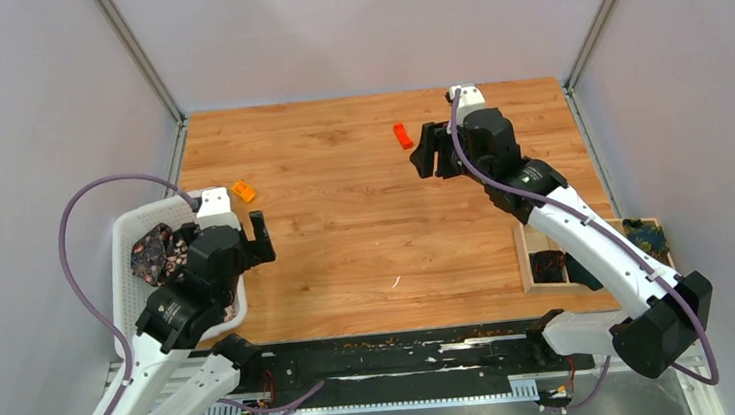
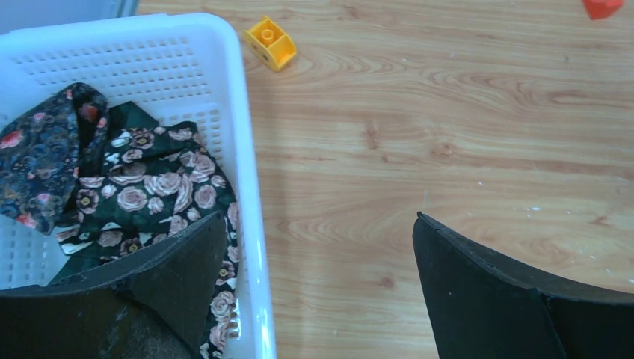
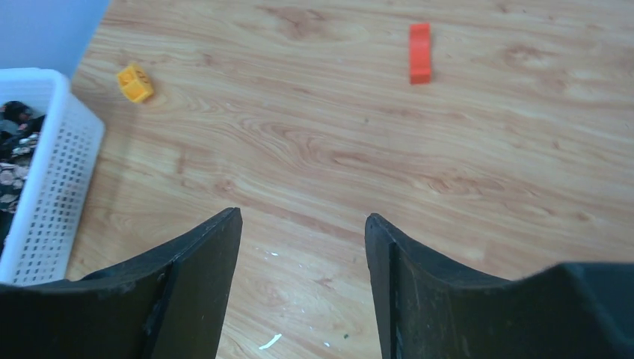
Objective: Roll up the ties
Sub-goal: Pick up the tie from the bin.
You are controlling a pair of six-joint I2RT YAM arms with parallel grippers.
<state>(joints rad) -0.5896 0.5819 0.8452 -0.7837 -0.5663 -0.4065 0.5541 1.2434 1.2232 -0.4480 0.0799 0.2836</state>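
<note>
Two soft, floppy ties (image 2: pixel 149 187) lie bunched in the white basket (image 2: pixel 243 134). My left gripper (image 2: pixel 318 224), over its rim, and right gripper (image 3: pixel 303 217) are spread wide, holding nothing. I'd pinch one loose end.

Bright, even, diffuse light from above, a faint soft shadow beside the white basket (image 2: pixel 250 187) on the wooden table (image 2: pixel 448 149), no harsh glare, wood grain sharp, all views clear.

Soft matt cloth ties (image 2: pixel 157 191), perforated smooth white plastic basket (image 2: pixel 247 149), smooth wood-grain table (image 2: pixel 448 134).
</note>
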